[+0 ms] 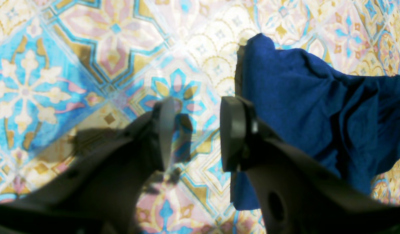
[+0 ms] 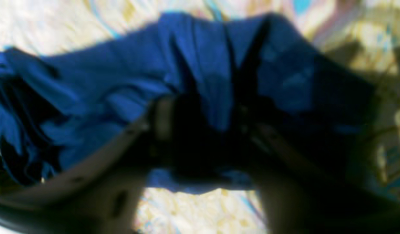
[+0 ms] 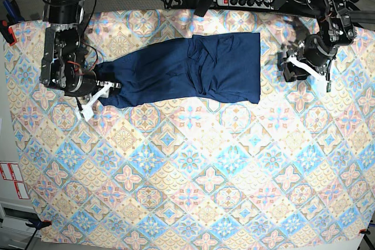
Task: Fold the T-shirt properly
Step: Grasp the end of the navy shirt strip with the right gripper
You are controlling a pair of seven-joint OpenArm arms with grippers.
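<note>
left tool (image 1: 195, 133) released, beside T-shirt (image 3: 187, 68) | right tool (image 2: 203, 130): blurred, grip unclear | base: shirt lengthwise on tablecloth (image 3: 176, 168)

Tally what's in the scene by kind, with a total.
Shirt: 1
Tablecloth: 1
Grippers: 2, left gripper, right gripper
Power strip: 1
Total: 5

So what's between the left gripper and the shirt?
Nothing but bare tablecloth. In the base view, the left gripper sits apart from the shirt, with only patterned cloth in the gap.
</note>
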